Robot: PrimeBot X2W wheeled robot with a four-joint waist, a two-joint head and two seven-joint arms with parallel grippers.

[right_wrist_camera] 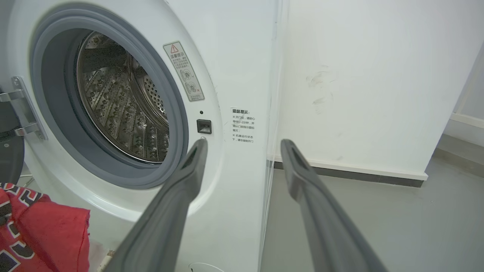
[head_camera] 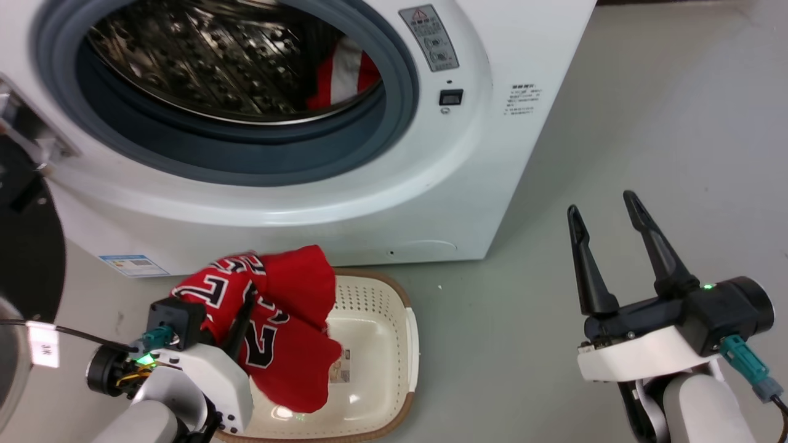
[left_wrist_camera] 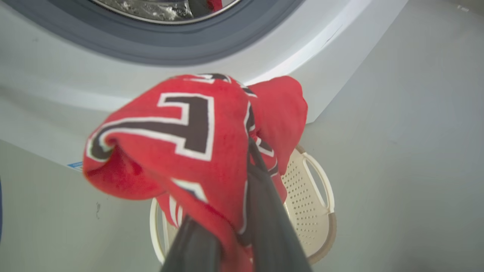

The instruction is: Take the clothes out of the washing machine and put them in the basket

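The washing machine [head_camera: 394, 184] stands open, and a red garment with a white stripe [head_camera: 341, 77] lies at the right of its steel drum. Below it on the floor sits the cream basket [head_camera: 411, 344]. My left gripper [head_camera: 246, 301] is shut on a red garment with black-and-white numbers [head_camera: 289, 326], which hangs over the basket's left half with no part of it inside yet. In the left wrist view that garment [left_wrist_camera: 181, 151] is bunched around the dark fingers [left_wrist_camera: 268, 219], above the basket [left_wrist_camera: 314, 196]. My right gripper [head_camera: 602, 204] is open and holds nothing, right of the machine.
The machine's dark glass door [head_camera: 24, 246] is swung open at the far left. Grey floor [head_camera: 646, 123] stretches right of the machine, where a white wall [right_wrist_camera: 359, 83] with a dark skirting rises. A blue-and-white label [head_camera: 132, 264] is stuck low on the machine's front.
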